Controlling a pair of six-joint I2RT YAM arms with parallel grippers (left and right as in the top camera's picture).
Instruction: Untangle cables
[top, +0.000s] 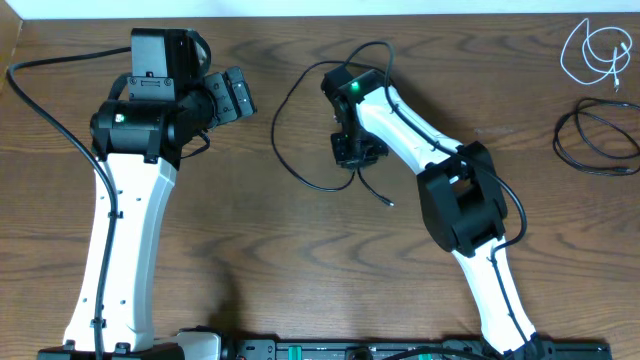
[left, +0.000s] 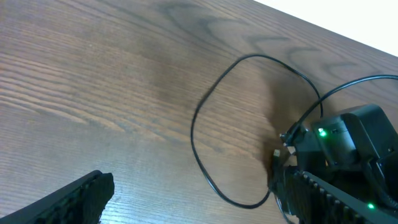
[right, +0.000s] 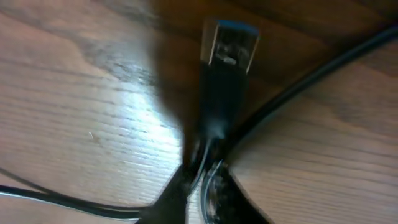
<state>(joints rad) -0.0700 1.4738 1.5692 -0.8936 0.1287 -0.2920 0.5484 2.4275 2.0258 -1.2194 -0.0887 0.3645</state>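
A black cable (top: 287, 150) loops on the wooden table at the centre, with a loose end (top: 388, 203) trailing toward the front. My right gripper (top: 357, 156) is down on it and shut on the cable just behind its USB plug (right: 227, 42); the jaws (right: 205, 177) pinch the cord. My left gripper (top: 243, 95) is open and empty, left of the loop. In the left wrist view the loop (left: 198, 126) lies beyond its fingers (left: 199, 211), with the right gripper (left: 348, 143) at the right. A white cable (top: 594, 50) and another black cable (top: 598, 140) lie coiled at far right.
A thick black wire (top: 45, 110) runs along the left side to the left arm's base. The table's back edge (top: 400, 8) is near the top. The arm bases stand at the front edge.
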